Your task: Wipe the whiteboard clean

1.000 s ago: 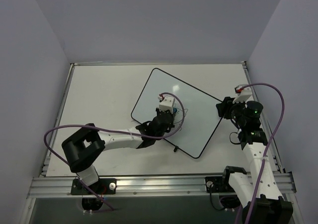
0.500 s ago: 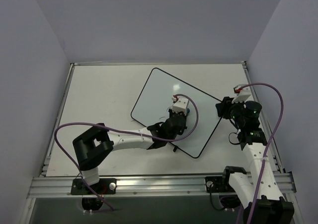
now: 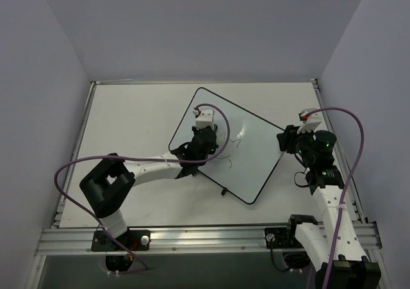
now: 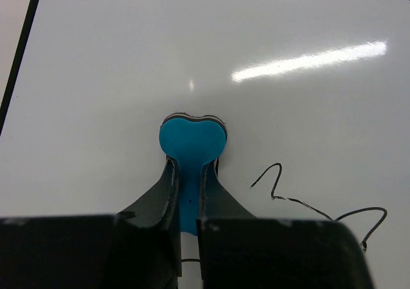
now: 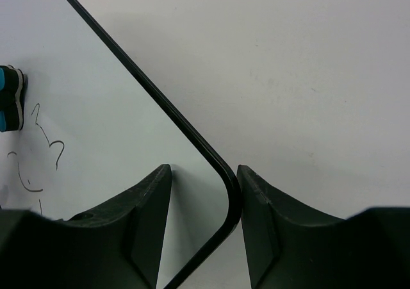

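Observation:
The whiteboard (image 3: 256, 157) lies flat and turned at an angle on the table. Thin black marker lines (image 3: 228, 149) remain near its middle. My left gripper (image 3: 204, 140) is shut on the blue eraser (image 4: 192, 138) and presses it onto the whiteboard (image 4: 128, 58), just left of the marker lines (image 4: 307, 202). My right gripper (image 3: 286, 141) is open and straddles the board's right corner. In the right wrist view the right gripper (image 5: 204, 171) has one finger over the whiteboard (image 5: 96, 97) and the other just outside the black rim (image 5: 227, 180). The eraser (image 5: 9, 100) shows at that view's left edge.
The board rests on a white table (image 3: 134, 119) with a raised edge all round and a metal rail (image 3: 205, 238) along the front. A small black foot (image 3: 225, 191) sticks out at the board's near edge. The right arm's purple cable (image 3: 359, 135) loops beside the table's right edge.
My left gripper swept right across the board with the eraser, then back up and left. The marker lines now show uncovered to its right. The right gripper has stayed at the corner.

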